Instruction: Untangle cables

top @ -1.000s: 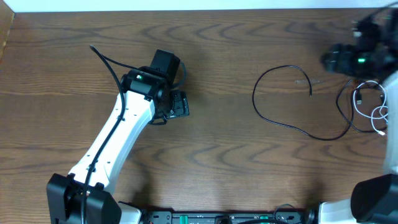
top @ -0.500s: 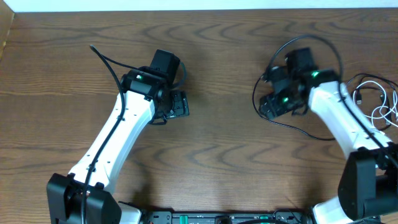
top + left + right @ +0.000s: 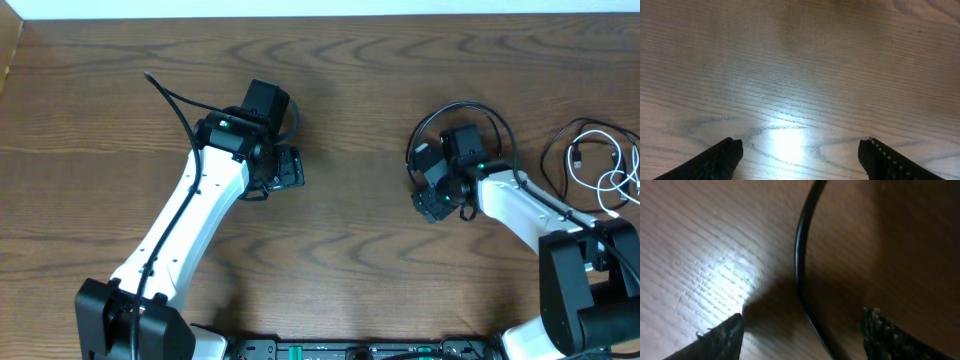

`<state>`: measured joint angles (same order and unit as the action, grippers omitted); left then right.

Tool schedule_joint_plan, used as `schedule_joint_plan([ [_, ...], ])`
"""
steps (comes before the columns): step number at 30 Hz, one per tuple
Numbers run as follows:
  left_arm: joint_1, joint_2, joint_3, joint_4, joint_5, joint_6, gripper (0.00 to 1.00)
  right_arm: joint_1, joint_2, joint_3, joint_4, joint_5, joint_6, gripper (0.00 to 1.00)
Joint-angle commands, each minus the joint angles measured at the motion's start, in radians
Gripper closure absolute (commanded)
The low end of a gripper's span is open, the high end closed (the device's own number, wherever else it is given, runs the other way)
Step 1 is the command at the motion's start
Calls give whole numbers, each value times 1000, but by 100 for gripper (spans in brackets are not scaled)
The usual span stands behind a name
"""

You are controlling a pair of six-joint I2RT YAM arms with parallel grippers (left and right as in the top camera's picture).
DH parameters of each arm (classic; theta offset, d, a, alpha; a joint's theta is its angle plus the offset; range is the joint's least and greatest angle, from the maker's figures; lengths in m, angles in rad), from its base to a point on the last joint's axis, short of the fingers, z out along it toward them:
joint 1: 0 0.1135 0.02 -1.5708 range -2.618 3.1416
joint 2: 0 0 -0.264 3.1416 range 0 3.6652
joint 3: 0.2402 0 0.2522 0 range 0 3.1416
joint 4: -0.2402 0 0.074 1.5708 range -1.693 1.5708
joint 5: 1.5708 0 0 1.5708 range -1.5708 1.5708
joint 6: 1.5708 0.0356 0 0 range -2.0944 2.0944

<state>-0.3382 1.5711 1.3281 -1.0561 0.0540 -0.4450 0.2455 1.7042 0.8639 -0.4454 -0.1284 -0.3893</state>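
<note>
Over the last second my right arm has been swinging in from the right edge of the worktop and is now hanging low over the loop of the black cable. My left arm is sitting exactly where it was.

Step in hand: I am approaching for a first pick on the loop. My right fingers are standing apart, one on each side of the cable. They are narrowing but not yet touching it, so nothing is being held. My left fingers are spread wide over bare wood, well apart from every cord.

Next move, as I am judging it: I should be lowering until the tips are bracketing the cord, then closing fully. The cord is thin, so a partial close would be letting it slip.

Materials: the black cable is a thin, round, smooth-jacketed cord with a dull sheen, curving gently across the grain. The white cable is lying in small loops near the right edge. The worktop is dark, matte, wood-grained and flat. My finger pads are looking rough and textured.
</note>
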Motion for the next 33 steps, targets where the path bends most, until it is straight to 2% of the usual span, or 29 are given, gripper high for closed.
schedule_joint_plan([
  [1, 2, 4, -4, -6, 5, -1, 20, 3, 3, -38, 5, 60, -8, 48],
  [4, 2, 4, -4, -6, 5, -1, 20, 3, 3, -40, -3, 72, 16, 82],
  [7, 2, 4, -4, -6, 5, -1, 20, 3, 3, -40, -1, 99, 62, 99],
  [16, 2, 4, -4, -6, 5, -1, 20, -45, -1, 10, 26, 205, 301, 99],
  [19, 2, 4, -4, -6, 5, -1, 20, -107, -18, 88, -31, 206, 364, 99],
  [26, 2, 4, -4, -6, 6, -1, 20, -357, -80, 361, -254, 223, 477, 99],
  [29, 2, 4, -4, -6, 5, -1, 20, -420, -84, 426, -298, 48, 446, 99],
  [30, 2, 4, -4, -5, 5, -1, 20, -428, -84, 433, -307, -11, 416, 97],
  [33, 2, 4, -4, -5, 5, -1, 20, -416, -81, 431, -304, -19, 402, 83],
])
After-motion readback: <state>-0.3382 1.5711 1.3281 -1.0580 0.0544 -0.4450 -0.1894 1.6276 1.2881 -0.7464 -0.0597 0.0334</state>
